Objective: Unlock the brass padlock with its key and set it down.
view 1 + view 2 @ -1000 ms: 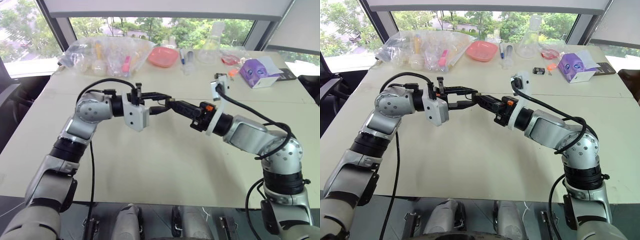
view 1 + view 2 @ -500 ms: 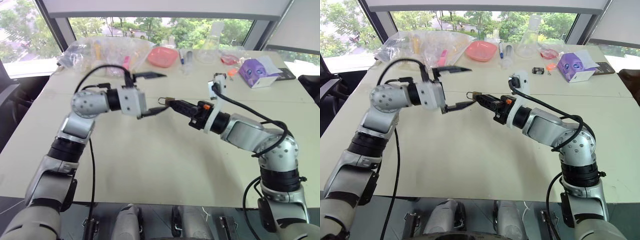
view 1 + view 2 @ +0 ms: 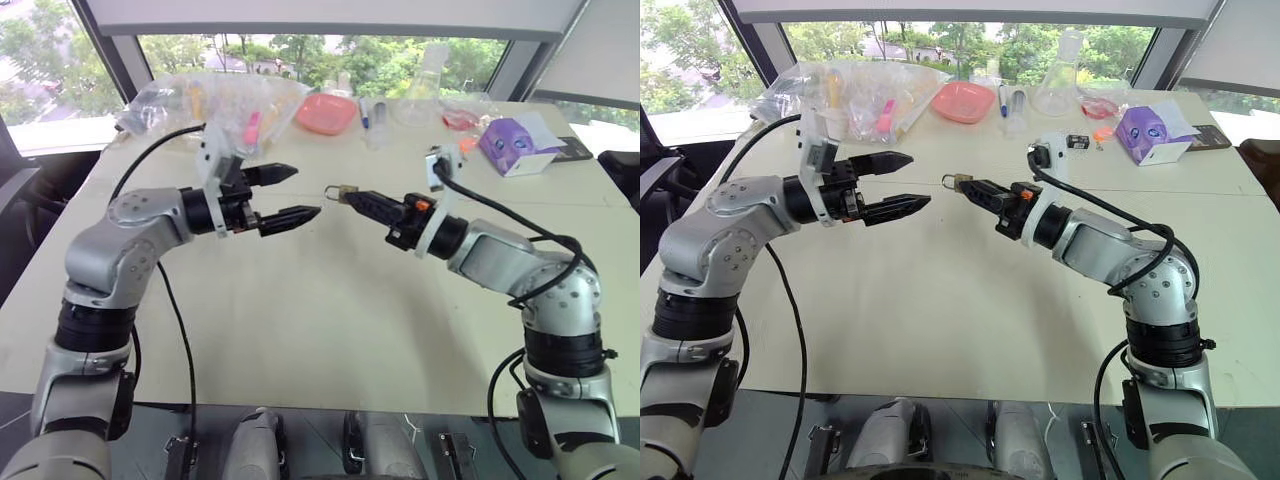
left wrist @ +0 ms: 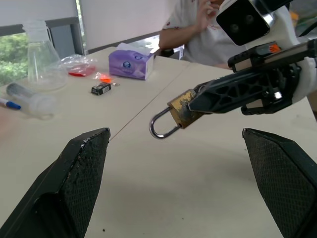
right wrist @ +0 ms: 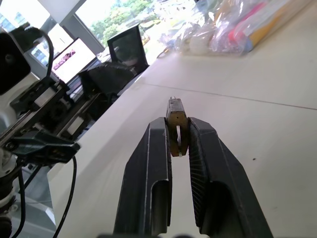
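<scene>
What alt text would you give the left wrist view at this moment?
The right gripper holds the brass padlock above the table, its silvery shackle hanging clear of the fingers. The left gripper's two black fingers stand wide apart in the foreground; a purple tissue box and a flask sit behind.

Brass padlock (image 5: 176,122) between black fingers (image 5: 148,168)

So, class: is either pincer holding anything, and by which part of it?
The right pincer holds the brass padlock by its body, with the shackle sticking out free beyond the fingertips. The left pincer is open and holds nothing.
</scene>
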Action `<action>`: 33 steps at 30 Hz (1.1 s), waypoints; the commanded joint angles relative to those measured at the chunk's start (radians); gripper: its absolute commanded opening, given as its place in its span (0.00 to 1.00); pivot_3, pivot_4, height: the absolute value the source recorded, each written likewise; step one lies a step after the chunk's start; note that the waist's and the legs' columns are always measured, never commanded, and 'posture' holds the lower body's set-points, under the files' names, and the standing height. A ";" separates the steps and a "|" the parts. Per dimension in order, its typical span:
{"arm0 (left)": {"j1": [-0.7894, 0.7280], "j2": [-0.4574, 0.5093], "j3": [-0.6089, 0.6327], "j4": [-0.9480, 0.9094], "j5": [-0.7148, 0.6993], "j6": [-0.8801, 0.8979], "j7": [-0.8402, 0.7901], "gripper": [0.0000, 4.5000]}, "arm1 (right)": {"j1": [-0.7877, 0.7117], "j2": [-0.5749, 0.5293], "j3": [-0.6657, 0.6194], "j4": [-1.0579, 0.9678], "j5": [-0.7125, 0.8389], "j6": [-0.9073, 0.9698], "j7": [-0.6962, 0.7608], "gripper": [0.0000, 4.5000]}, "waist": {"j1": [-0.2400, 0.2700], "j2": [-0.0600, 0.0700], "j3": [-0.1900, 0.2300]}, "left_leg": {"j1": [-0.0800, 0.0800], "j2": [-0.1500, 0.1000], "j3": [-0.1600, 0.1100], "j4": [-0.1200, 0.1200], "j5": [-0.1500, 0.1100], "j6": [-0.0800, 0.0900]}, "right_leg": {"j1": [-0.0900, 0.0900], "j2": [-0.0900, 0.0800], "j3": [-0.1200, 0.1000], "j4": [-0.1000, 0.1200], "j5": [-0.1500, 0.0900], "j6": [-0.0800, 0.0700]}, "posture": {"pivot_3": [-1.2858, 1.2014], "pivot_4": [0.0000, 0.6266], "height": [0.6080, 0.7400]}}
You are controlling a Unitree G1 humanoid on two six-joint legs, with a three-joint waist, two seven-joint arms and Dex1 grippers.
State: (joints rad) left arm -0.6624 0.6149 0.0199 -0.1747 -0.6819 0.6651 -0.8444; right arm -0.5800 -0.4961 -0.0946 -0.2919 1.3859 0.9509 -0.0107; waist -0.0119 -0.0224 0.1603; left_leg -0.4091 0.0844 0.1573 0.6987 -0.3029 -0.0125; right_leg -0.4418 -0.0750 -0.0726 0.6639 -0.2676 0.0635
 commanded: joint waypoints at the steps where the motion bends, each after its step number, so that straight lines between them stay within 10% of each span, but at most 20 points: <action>1: -0.023 -0.024 0.037 0.022 0.028 -0.032 0.040 0.98 | -0.027 -0.007 -0.031 -0.029 0.016 0.003 0.026 0.00 | 0.000 0.000 0.000 | 0.000 0.000 0.000 0.000 0.000 0.000 | 0.000 0.000 0.000 0.000 0.000 0.000 | 0.52 0.24 1.00; 33: -0.109 -0.138 -0.039 0.198 0.241 -0.231 -0.039 0.98 | 0.020 -0.021 -0.015 -0.135 0.114 0.026 0.036 0.00 | 0.001 0.000 0.000 | 0.000 0.000 0.001 0.000 0.000 0.000 | 0.000 0.000 0.000 0.000 0.000 0.000 | 0.52 0.24 1.00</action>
State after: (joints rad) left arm -0.7429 0.4814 -0.0252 0.0346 -0.4448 0.4615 -0.8852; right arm -0.5576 -0.5050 -0.0958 -0.3892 1.4775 0.9778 0.0136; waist -0.0108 -0.0224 0.1603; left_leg -0.4092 0.0841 0.1583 0.6986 -0.3029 -0.0125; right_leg -0.4418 -0.0750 -0.0727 0.6636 -0.2675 0.0635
